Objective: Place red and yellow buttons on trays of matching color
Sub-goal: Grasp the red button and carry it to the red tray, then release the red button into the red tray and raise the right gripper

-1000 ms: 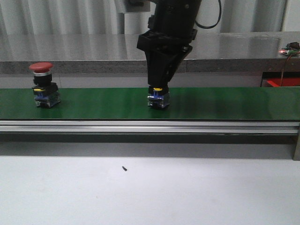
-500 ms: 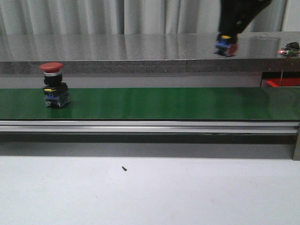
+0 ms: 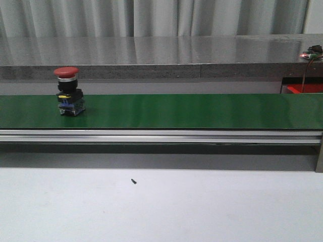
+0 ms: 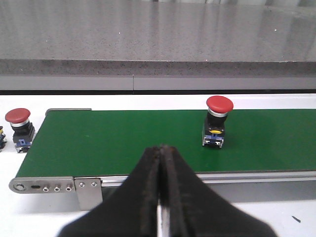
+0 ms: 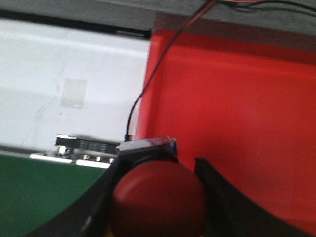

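The right arm has left the front view and the red mushroom-capped button (image 3: 68, 93) has ridden rightward along the matte green belt (image 3: 192, 111) at centre-left, while the right gripper (image 5: 158, 197) clamps a glossy domed red button (image 5: 158, 197) over the smooth red tray (image 5: 237, 108), and the left gripper (image 4: 161, 163) hangs pressed together, holding nothing.

Industrial test or automation lab: a green conveyor belt (image 3: 202, 111) on an aluminium rail (image 3: 161, 135) spans mid-frame, a grey stone-topped bench (image 3: 161, 50) behind it, pale curtains (image 3: 151, 17) along the top, and loose wiring (image 3: 312, 53) at upper right.
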`<state>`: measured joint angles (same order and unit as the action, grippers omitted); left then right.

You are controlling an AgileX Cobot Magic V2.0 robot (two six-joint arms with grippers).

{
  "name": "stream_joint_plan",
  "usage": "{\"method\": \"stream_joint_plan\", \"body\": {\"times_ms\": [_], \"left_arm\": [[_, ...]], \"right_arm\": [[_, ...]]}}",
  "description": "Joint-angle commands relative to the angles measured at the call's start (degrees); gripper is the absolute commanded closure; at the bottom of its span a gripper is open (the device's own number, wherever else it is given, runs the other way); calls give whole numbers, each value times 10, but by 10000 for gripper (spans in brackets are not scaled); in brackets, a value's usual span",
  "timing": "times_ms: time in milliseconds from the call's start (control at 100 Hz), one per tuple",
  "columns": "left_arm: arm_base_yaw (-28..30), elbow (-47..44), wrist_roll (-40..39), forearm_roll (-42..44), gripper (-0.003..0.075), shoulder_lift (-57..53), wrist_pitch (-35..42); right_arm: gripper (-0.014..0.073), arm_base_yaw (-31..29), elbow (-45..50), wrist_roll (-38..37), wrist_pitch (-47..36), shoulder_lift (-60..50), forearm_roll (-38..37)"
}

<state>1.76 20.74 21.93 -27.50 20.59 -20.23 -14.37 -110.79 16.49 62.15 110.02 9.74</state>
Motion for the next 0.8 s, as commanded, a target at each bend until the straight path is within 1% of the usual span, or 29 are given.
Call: {"method": "stream_joint_plan", "body": {"times_ms": [0, 140, 450, 790], "left_arm": [[-4, 17, 0, -13, 740, 4, 42], [-4, 17, 0, -13, 740, 4, 42], [-4, 17, 0, -13, 740, 4, 42], [-4, 17, 0, -13, 740, 4, 42]], "right_arm": [[380, -21, -11, -35, -30, -12, 3], [380, -28, -11, -45, -20, 28, -13], [380, -29, -11, -52, -52, 104, -22], [375, -30, -11, -52, -63, 147, -27]]}}
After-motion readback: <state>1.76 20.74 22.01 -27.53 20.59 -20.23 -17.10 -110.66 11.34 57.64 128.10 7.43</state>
